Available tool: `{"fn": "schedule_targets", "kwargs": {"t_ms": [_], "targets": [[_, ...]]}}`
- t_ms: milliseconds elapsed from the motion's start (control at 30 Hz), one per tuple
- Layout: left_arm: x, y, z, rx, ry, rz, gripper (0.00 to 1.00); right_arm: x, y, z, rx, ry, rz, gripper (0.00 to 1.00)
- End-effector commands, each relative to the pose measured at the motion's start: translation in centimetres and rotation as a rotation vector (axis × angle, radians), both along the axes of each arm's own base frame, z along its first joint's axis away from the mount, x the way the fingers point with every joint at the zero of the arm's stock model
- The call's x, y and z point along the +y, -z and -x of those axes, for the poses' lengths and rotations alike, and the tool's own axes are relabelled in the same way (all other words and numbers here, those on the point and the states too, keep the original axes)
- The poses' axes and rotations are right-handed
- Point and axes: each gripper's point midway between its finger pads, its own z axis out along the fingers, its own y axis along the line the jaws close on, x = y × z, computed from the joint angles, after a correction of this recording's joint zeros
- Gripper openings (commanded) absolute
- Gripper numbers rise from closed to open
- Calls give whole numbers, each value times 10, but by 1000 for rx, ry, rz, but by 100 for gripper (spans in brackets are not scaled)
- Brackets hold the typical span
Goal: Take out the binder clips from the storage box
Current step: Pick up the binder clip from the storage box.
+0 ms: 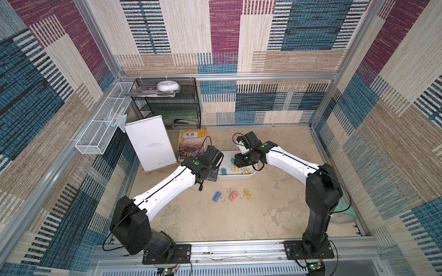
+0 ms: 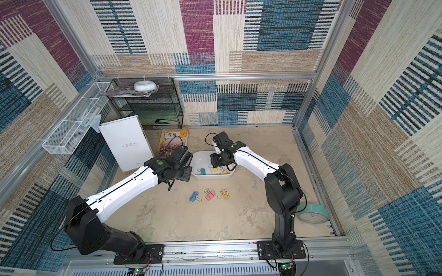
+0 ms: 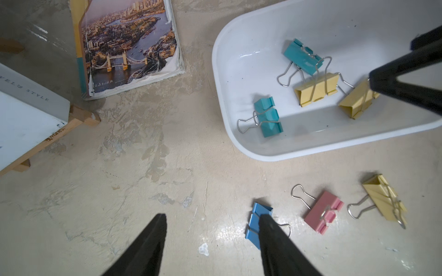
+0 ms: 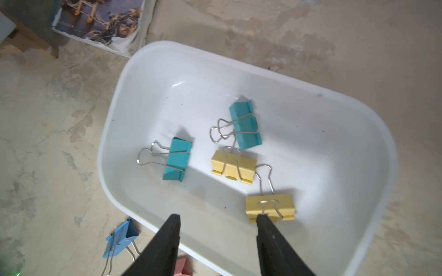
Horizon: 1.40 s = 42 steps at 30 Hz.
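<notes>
The tan table [image 1: 239,222] is the biggest thing here. Two white and black arms reach over it, the left arm [image 1: 165,188] and the right arm [image 1: 289,160]. The white storage box [image 1: 235,177] sits near the middle of the table, and a picture book [image 3: 129,47] lies flat near it.

The left gripper [image 3: 211,216] hangs above the bare table. Its fingers are spread and nothing is between them. One finger covers part of a blue clip [image 3: 254,222].

The right gripper [image 4: 218,216] is over the box. Its fingers are apart too and hold nothing.

Four binder clips lie inside the box. A teal clip [image 4: 178,159] lies alone. A second teal clip [image 4: 246,126] lies against a yellow clip [image 4: 234,167], and another yellow clip [image 4: 271,205] is right at one right fingertip.

Three clips lie on the table in front of the box. A pink clip [image 3: 323,211] lies between the blue one and a third yellow clip [image 3: 382,200].
</notes>
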Motion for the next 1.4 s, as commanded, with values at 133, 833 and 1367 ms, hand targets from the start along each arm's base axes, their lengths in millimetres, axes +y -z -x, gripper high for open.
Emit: {"fn": "schedule_targets", "kwargs": {"t_ms": [133,833,1367], "targets": [[3,-11,-11,0,-12,78,88,8,15,-16,88,-40,-131,50],[4,-10,-18,20,-13,82,90,13,51,-28,182,-80,-220,35],[8,-10,-15,19,-16,76,90,15,54,-37,176,-68,-218,13]]}}
